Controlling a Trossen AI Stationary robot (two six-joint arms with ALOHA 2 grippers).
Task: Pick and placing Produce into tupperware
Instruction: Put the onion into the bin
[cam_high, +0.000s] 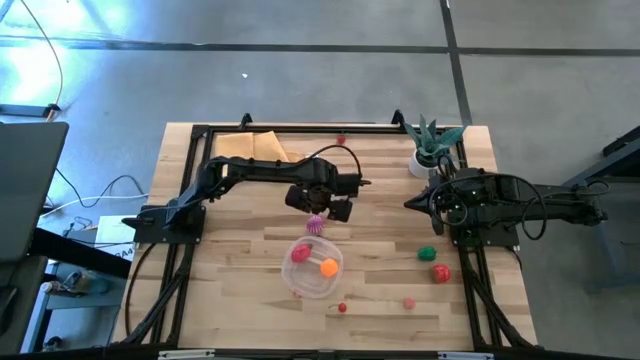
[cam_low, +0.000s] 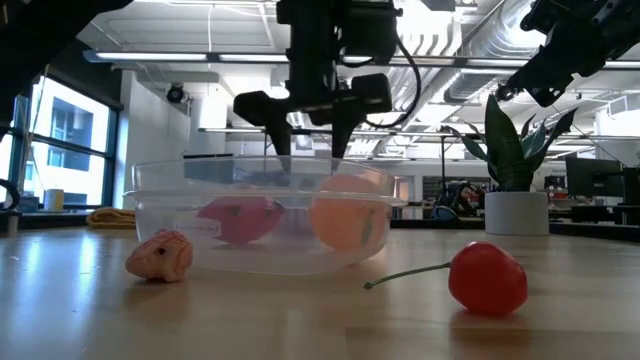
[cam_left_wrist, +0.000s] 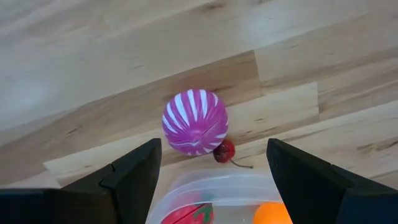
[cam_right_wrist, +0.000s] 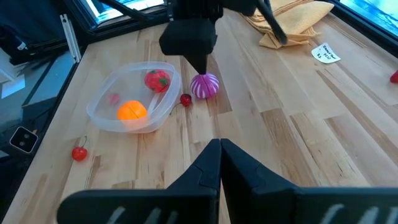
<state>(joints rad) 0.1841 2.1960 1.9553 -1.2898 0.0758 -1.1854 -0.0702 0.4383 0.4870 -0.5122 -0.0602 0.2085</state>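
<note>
Clear round-cornered plastic tupperware (cam_high: 316, 272): holding a red toy strawberry (cam_high: 300, 254) and orange fruit (cam_high: 328, 267). Left gripper (cam_high: 322, 208), spread, hovering over magenta striped ball (cam_high: 317, 224) just beside it. Right gripper (cam_high: 412, 203) waiting, pressed together; several produce pieces lying outside.

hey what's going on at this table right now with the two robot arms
The arms are sorting toy produce into a clear tupperware. It already holds a red strawberry and an orange fruit. The left gripper hangs open above the table by the container's edge, over a magenta striped ball with a small cherry beside it; it holds nothing. The right gripper is shut and waits at the table's right side. More pieces lie scattered on the table.
</note>
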